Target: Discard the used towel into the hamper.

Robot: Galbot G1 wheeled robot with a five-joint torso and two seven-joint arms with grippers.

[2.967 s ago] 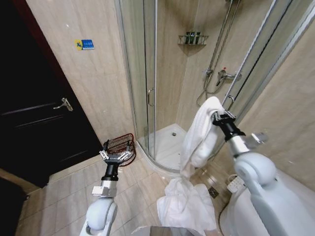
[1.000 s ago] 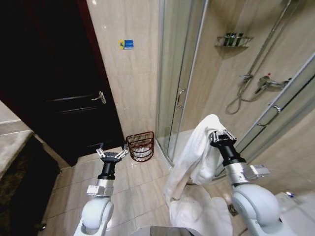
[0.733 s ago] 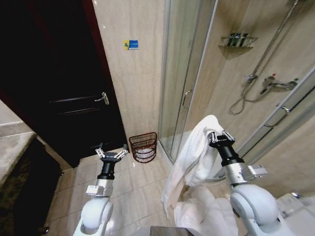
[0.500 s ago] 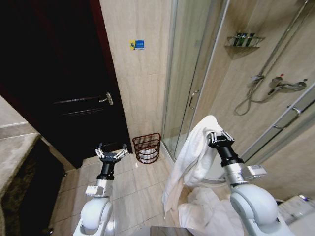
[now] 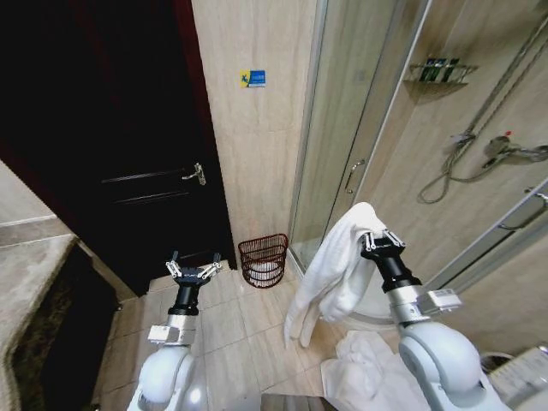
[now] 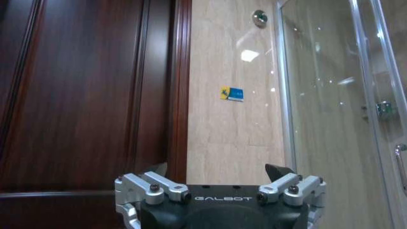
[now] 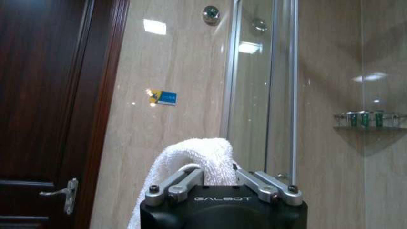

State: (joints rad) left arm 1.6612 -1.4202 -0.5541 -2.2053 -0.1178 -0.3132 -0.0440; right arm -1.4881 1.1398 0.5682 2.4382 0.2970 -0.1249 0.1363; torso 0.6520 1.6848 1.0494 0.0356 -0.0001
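With the view swung leftward since earlier, the right gripper (image 5: 374,240), clamped on the towel (image 5: 336,274), has the hamper (image 5: 263,259) low to its left, nearer the wide-open left gripper (image 5: 193,268).

"GALBOT" was printed in pale letters on the black body of the left gripper (image 6: 219,183), just behind its finger links. The same "GALBOT" mark stood on the black body of the right gripper (image 7: 219,183), right behind the fingers holding the white towel (image 7: 194,160). A small blue-and-yellow sign (image 5: 253,78) was stuck on the beige tiled wall ahead of and above both grippers, between the dark door and the glass shower door; its wording was too small to read.
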